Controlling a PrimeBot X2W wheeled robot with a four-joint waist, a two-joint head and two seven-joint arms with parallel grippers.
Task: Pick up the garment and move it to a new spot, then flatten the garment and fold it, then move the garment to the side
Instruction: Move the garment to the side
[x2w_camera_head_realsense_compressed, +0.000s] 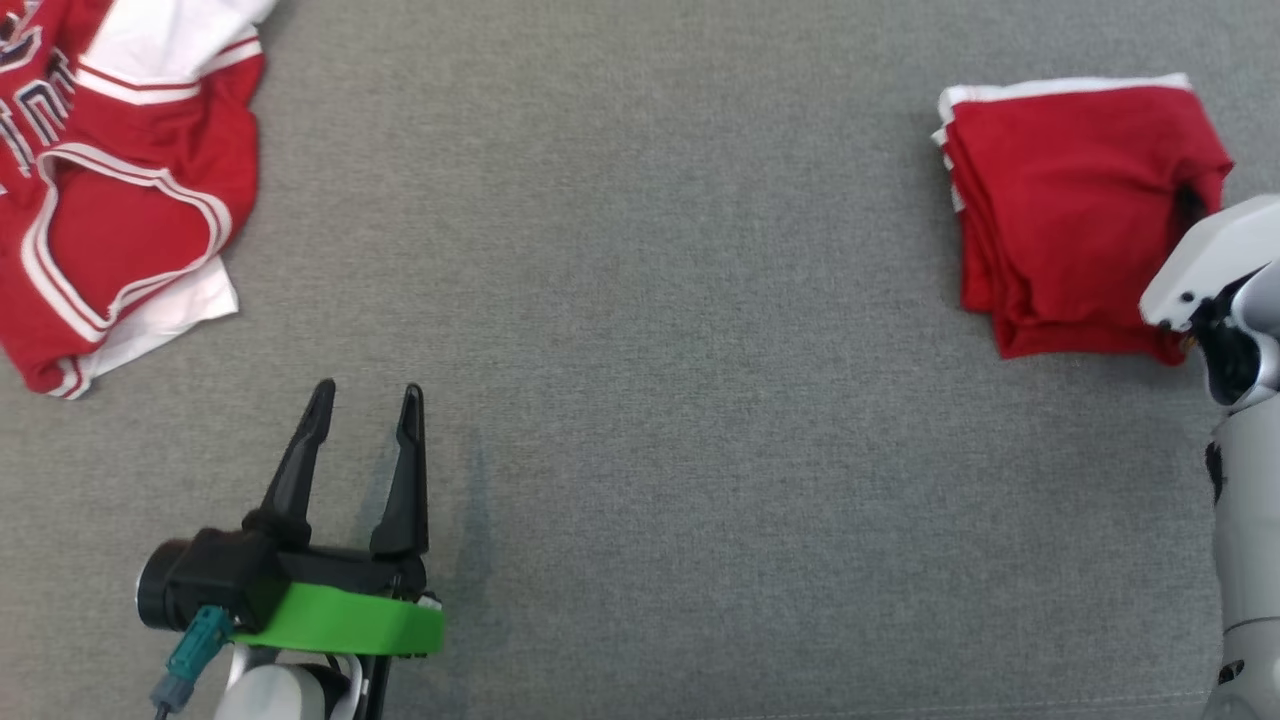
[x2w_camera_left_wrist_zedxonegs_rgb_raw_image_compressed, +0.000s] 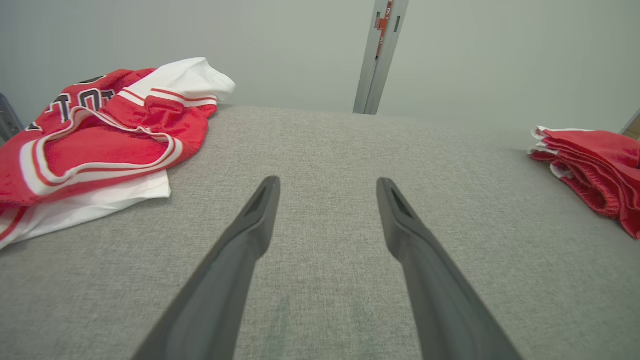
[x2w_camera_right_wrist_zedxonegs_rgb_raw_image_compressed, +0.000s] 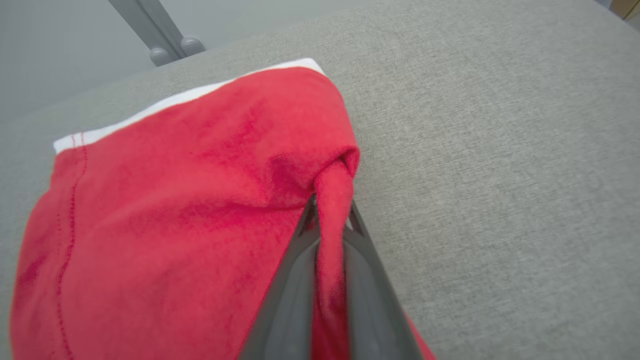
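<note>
clamped the right gripper (x2w_camera_right_wrist_zedxonegs_rgb_raw_image_compressed: 332, 212) tight on the nearest edge of the garment (x2w_camera_right_wrist_zedxonegs_rgb_raw_image_compressed: 175, 215). held the left gripper (x2w_camera_head_realsense_compressed: 367, 392) wide, empty. looked folded already, leaving only the move aside.

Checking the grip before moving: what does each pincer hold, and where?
Right pincer: shut on the folded red garment, pinching a bunched fold at its edge. Left pincer: open, holding nothing.

head looks down; wrists low, both seeing folded garment (x2w_camera_head_realsense_compressed: 1075, 215).
</note>
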